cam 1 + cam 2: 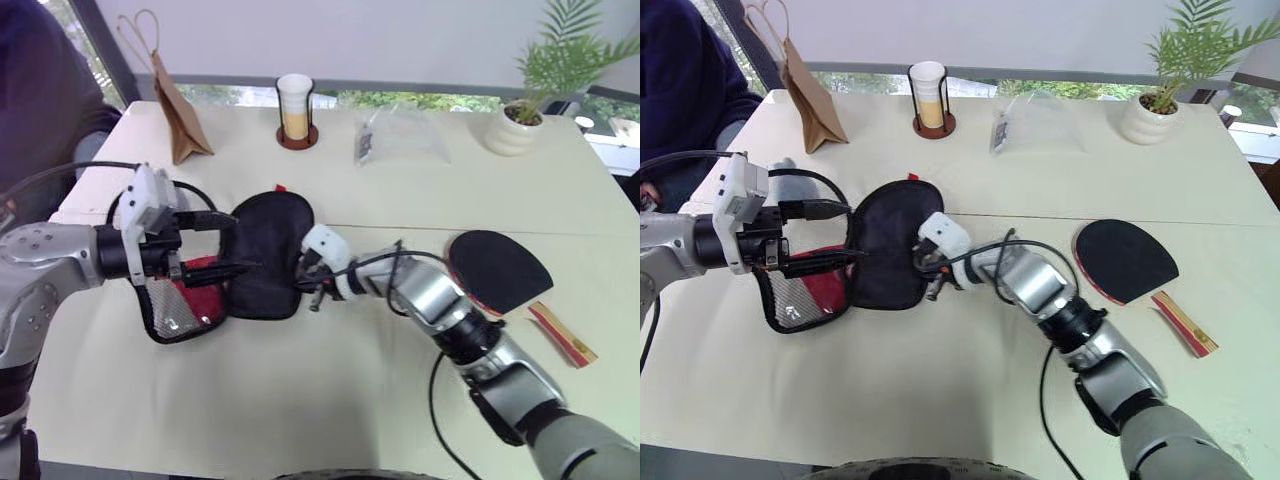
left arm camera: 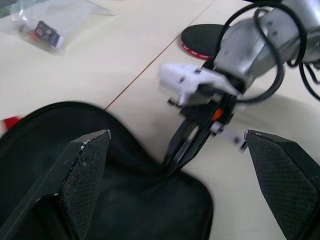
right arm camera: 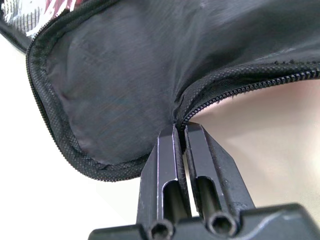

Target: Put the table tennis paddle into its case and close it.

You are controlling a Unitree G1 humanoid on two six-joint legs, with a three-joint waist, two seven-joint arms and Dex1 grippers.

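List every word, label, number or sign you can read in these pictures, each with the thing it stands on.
None can be read.
White lettering on the red panel of the case: cut off and blurred, unreadable.
Label in the clear plastic bag: too small to read.
The paddle, paper bag and cup show no text.

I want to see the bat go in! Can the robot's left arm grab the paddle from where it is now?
Probably not yet. The table tennis paddle lies far out on the right side, beyond the right gripper, which is pinching the case. The left gripper hovers open over the case, so the right arm blocks the path.
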